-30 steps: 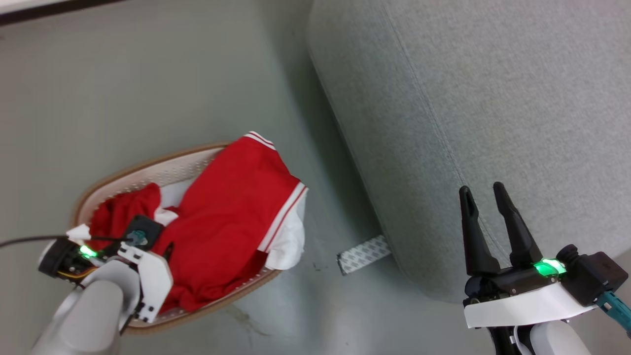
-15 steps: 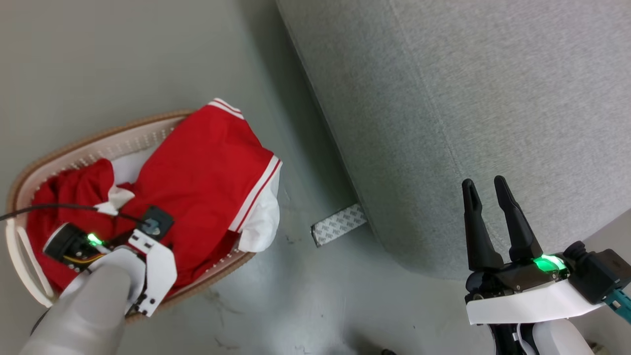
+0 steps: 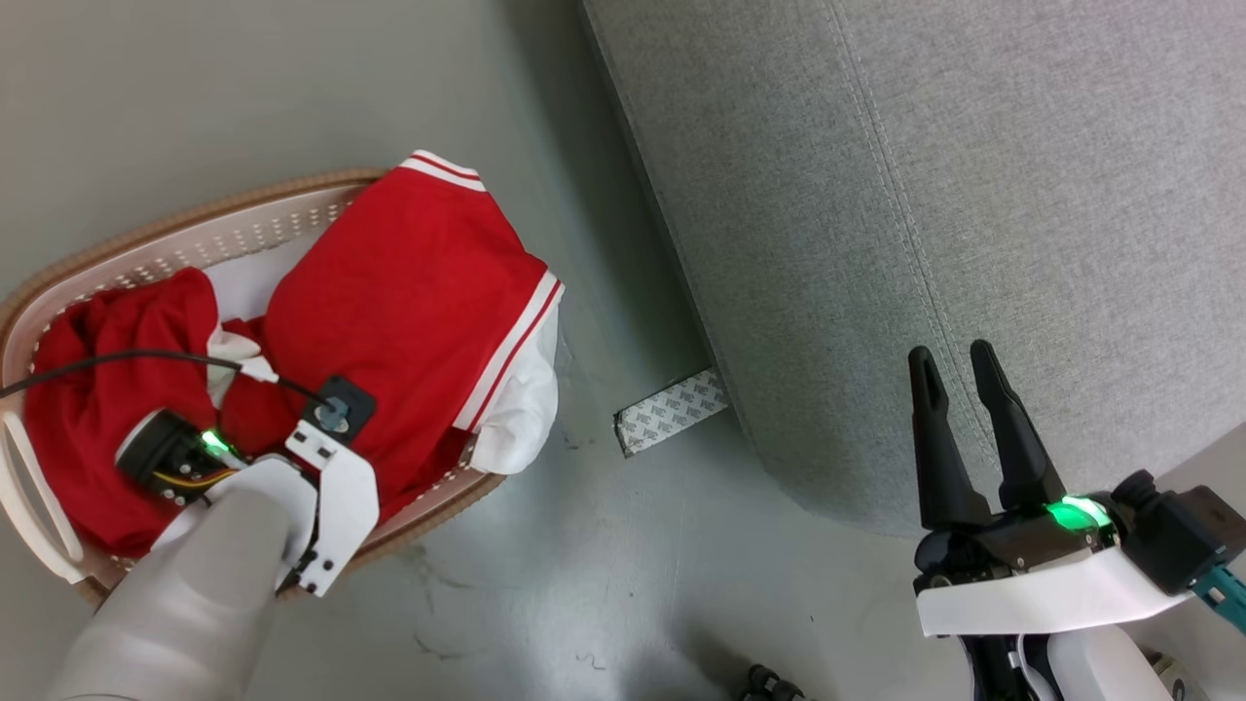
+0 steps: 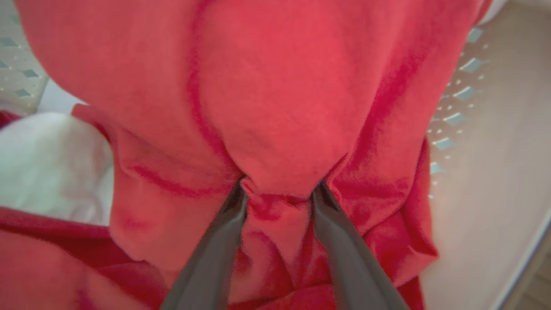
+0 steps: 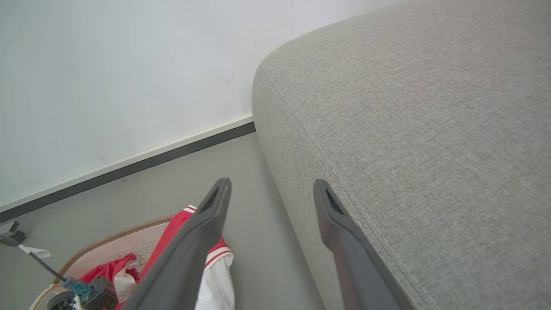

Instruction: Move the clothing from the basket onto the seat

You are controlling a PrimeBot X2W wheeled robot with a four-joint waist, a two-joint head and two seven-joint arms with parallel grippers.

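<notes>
Both fingers (image 4: pixel 213 258) of your left gripper (image 4: pixel 277 189) straddle a fold of the clothing (image 4: pixel 275 94) in the basket (image 3: pixel 195 248), grip uncertain; pinch firmly, then lift toward the seat (image 3: pixel 973 195).

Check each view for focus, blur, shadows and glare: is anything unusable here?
Head view: sharp and evenly lit, with a soft shadow on the floor along the seat; the right arm's green light is slightly blown out. Left wrist view: too close, so the clothing and the left gripper's fingers look soft. Right wrist view: crisp, no glare.
</notes>
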